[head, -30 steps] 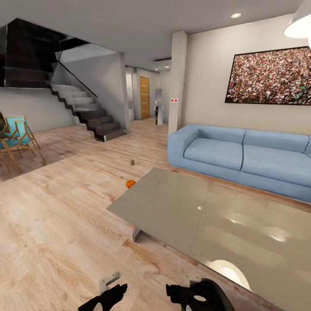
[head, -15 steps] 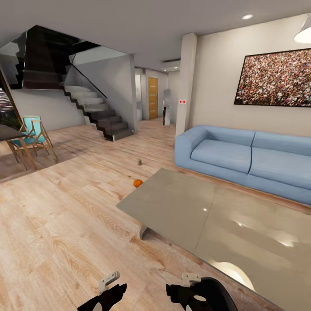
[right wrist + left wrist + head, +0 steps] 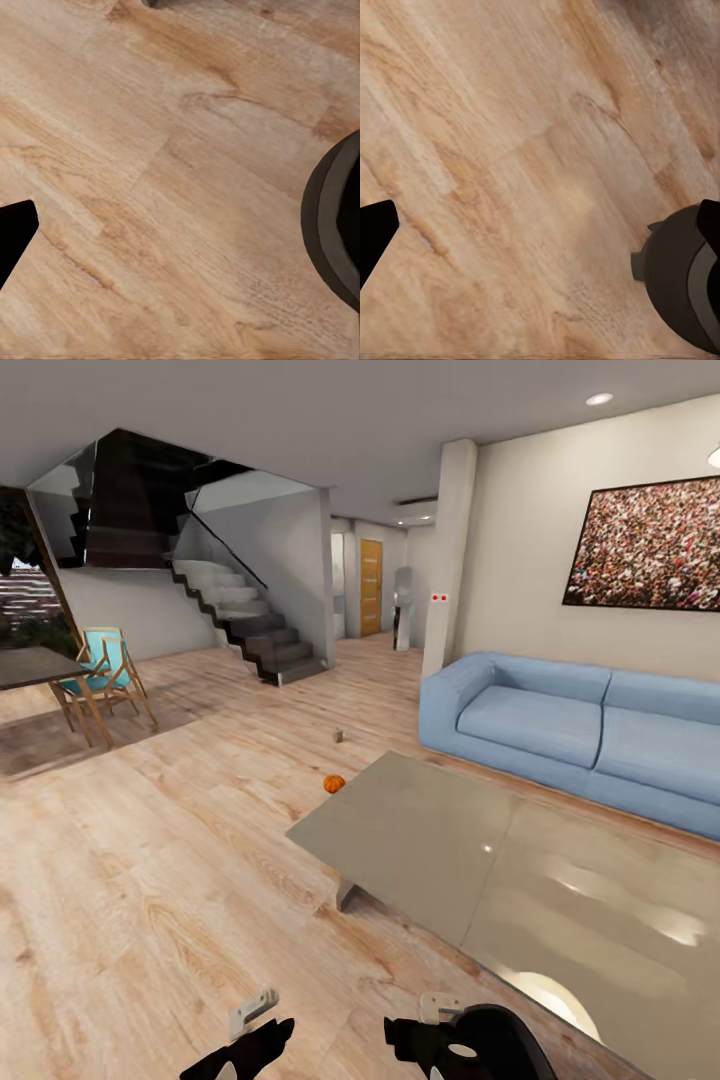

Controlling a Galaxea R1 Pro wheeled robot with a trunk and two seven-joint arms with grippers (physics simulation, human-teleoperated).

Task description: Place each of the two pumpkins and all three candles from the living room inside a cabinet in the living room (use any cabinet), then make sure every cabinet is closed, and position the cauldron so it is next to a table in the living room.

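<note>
One small orange pumpkin point(image 3: 333, 783) lies on the wood floor just off the far left corner of the low grey table point(image 3: 420, 840). A short stubby candle point(image 3: 338, 736) stands on the floor a little beyond it. My left gripper point(image 3: 250, 1048) and right gripper point(image 3: 425, 1045) hang low at the bottom of the head view, far from both. In the left wrist view the black fingertips point(image 3: 375, 236) sit at opposite edges, one over bare planks and one over a dark round shape, wide apart and holding nothing. The right wrist view has a fingertip point(image 3: 15, 232) at one edge, also over bare floor.
A long blue sofa point(image 3: 560, 725) runs along the right wall behind the table. A staircase point(image 3: 245, 625) rises at the back left. A dark table point(image 3: 30, 665) with a turquoise chair point(image 3: 105, 670) stands far left. Wood floor point(image 3: 160, 840) stretches between me and the pumpkin.
The whole view has swung left, so the sofa, table and pumpkin sit further right in the picture and the dark table has come in. Nothing itself has moved.
</note>
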